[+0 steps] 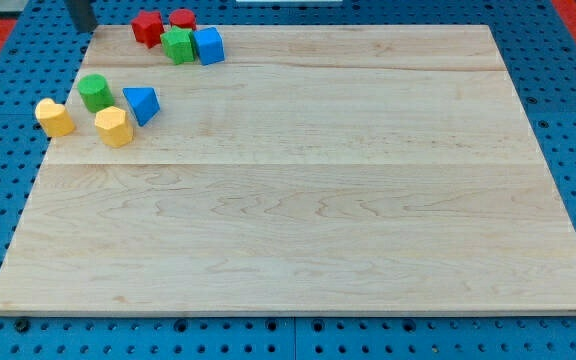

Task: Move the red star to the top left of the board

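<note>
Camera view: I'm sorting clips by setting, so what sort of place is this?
Probably a robot lab bench: a pale wooden board lies on a blue pegboard table, with small blocks like the red star clustered at the view's top left, my tip nearby.

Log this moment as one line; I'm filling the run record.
my tip: top-left edge, left of red star, apart | red star: near top left, touching green block | blue cube beside green | goal: nearly met

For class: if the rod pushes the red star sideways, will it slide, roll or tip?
The red star looks squat and flat-based, so probably slides rather than rolls. The green block touches it, so may get dragged along. My tip stands to its left.
</note>
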